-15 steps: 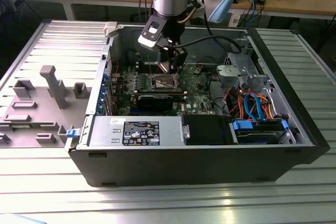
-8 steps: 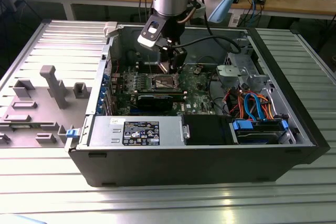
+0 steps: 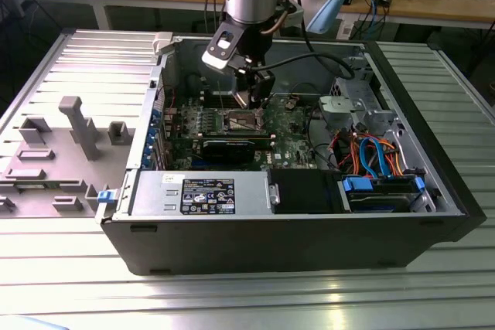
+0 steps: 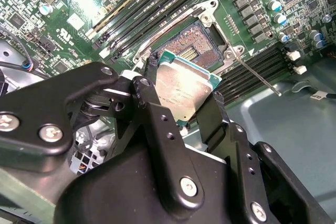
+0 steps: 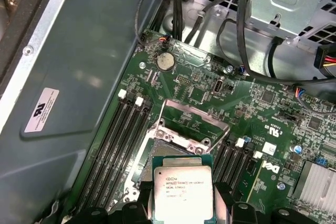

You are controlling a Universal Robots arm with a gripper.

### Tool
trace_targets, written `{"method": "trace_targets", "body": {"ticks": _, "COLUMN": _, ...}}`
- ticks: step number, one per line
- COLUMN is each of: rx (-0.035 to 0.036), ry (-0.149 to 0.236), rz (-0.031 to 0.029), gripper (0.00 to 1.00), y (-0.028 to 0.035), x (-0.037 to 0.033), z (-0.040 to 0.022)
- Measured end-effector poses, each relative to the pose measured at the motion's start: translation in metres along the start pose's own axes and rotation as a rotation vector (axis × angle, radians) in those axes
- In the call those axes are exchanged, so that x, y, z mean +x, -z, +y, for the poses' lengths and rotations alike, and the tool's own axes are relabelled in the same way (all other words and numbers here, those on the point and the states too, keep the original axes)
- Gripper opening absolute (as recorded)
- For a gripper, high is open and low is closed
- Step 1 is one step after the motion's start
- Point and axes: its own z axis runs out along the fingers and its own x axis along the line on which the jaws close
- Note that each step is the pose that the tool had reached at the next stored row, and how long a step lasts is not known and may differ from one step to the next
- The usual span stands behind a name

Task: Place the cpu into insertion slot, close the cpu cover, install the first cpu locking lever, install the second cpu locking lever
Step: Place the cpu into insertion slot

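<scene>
Black fingers (image 4: 157,114) of the pincer (image 4: 181,95) were clamped on two opposite edges of the cpu (image 4: 184,85), metal top facing the wrist. Just beyond and below the chip lay the insertion slot (image 4: 191,48), uncovered and apart from it, its cpu cover (image 5: 191,109) raised open.
</scene>
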Motion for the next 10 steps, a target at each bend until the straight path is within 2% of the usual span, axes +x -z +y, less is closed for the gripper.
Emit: {"method": "trace_targets", "body": {"ticks": 10, "rx": -0.0005, "ry": -0.024, "rz": -0.0016, "gripper": 0.55, "y": 0.0, "x": 0.0, "z": 0.0}}
